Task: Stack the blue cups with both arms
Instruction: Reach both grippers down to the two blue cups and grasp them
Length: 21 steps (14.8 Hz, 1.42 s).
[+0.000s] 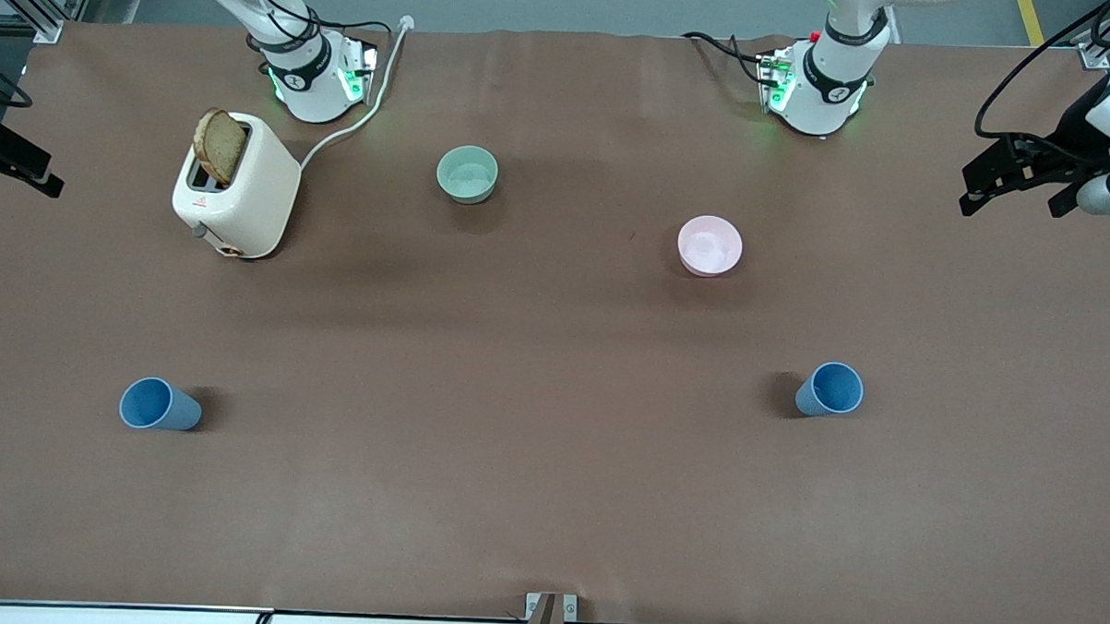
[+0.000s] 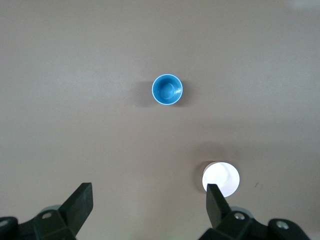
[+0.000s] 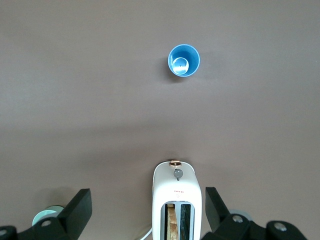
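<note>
Front: two blue cups upright on the counter (image 1: 547,533), well apart, one cup (image 1: 160,404) toward the right arm's end, the other cup (image 1: 830,389) toward the left arm's.

Left wrist: left claw (image 2: 150,200) wide apart, high over that cup.

Right wrist: right claw (image 3: 148,202) wide apart, above the toaster (image 3: 177,200).

Two blue cups (image 1: 160,404) (image 1: 829,390); two bowls (mint-green (image 1: 467,174), pink (image 1: 710,245)); one toaster (image 1: 236,186); one bread slice (image 1: 219,145).
</note>
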Tool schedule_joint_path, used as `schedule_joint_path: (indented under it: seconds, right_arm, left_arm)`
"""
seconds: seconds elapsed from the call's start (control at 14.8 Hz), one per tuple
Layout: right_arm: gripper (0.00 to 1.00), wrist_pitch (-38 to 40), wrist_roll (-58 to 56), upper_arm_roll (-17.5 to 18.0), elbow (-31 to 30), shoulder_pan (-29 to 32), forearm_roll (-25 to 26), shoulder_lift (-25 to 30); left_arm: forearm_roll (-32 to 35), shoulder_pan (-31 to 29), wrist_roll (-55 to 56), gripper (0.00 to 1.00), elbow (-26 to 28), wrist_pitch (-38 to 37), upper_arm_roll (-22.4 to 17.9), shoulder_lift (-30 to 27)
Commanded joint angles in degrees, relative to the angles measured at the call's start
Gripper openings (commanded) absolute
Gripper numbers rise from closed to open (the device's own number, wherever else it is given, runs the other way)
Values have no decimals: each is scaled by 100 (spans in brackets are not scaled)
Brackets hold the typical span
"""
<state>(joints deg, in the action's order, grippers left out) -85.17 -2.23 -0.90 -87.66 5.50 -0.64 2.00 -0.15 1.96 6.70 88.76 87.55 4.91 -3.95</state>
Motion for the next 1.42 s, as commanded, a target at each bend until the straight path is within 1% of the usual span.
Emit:
schedule_joint_path:
  seconds: [0.0,0.2,0.34,0.41,0.54,0.68,0.74,0.81,0.88,0.95,1.15,1.22,1.35]
  right_arm:
    - [100,17,-49,20,29,12,82,-7]
    - [100,35,-49,20,29,12,82,-7]
    - [100,26,-40,20,29,21,82,-7]
    - [100,35,-40,20,29,21,82,-7]
    - [100,26,-40,20,29,21,73,-7]
    - [100,-35,-49,20,55,39,90,-68]
    - [100,-70,-49,11,73,47,64,-208]
    - [100,-244,-49,11,82,143,29,-339]
    - [100,-516,-58,11,82,196,12,-480]
    - [100,-745,-75,11,82,232,3,-682]
    - [100,-1316,-514,11,91,407,-15,-1271]
    - [100,-1597,-585,19,91,530,-24,-1499]
    - [100,-2019,-629,20,91,644,-76,-1964]
  left_arm:
    - [15,-3,-81,100,-183,-185,-7,62]
    - [50,-3,-64,100,-341,-185,-16,315]
    - [51,-29,-99,100,-307,-98,-16,657]
    - [50,-73,-99,100,-237,163,-16,824]
    - [59,-117,-99,100,201,927,-16,1045]
    - [59,-117,-99,100,877,1963,-16,1159]
    - [68,-117,-107,100,1228,2499,-25,1221]
    - [68,-143,-116,100,1458,2913,-16,1361]
    - [68,-170,-142,100,1608,3239,-25,1493]
    - [68,-170,-195,100,1636,3495,-16,1686]
    - [94,-178,-336,100,1540,3996,-16,2257]
    - [120,-179,-336,95,1539,4103,-16,2424]
    - [121,-257,-336,80,1539,4130,-16,2714]
